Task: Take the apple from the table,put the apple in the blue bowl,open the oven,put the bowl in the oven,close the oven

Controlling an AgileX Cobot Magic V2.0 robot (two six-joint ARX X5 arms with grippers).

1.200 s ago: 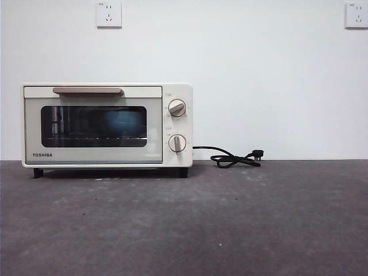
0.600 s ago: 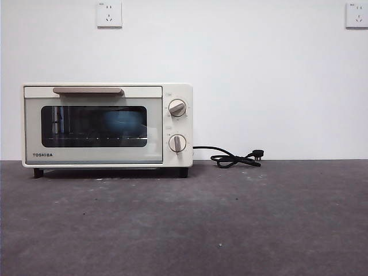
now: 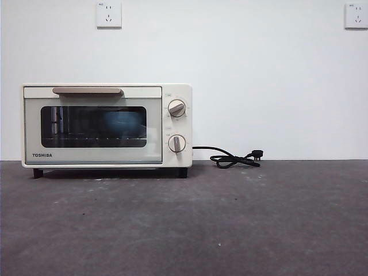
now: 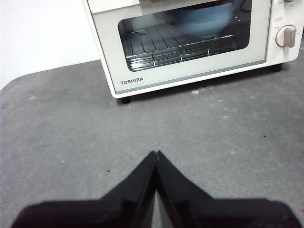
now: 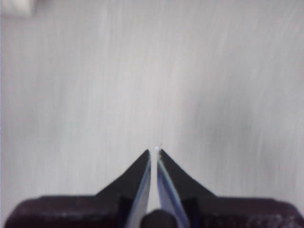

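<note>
Two claws, and neither is holding anything. The oven (image 3: pixel 107 125) sits on the tabletop (image 3: pixel 230 218) against the wall with its door shut, and through the dark glass a blue bowl (image 3: pixel 122 122) shows as a pale blue shape resting on the wire rack (image 4: pixel 175 47). The apple cannot be made out from here; judging by the task it would be inside the bowl, but the glass is too dim to confirm it.

The oven looks like a rigid, fairly heavy box that should stay put on its feet. Its door is the only part meant to move, and the place to take hold of it is the beige bar handle (image 3: pixel 87 90) along the top edge of the door. The glass panel is the fragile part, and the glossy bowl behind it would likely be slippery, best gripped at the rim.

The left claw (image 4: pixel 156 153) hangs above bare tabletop in front of the oven, well apart from it, its two black jaws pressed together at the tips with nothing between them. The right claw (image 5: pixel 154 151) has its jaws drawn in nearly to a point, also empty, and faces a blurred pale surface with no task item near it.

With the door closed and the bowl inside, the job looks finished.
</note>
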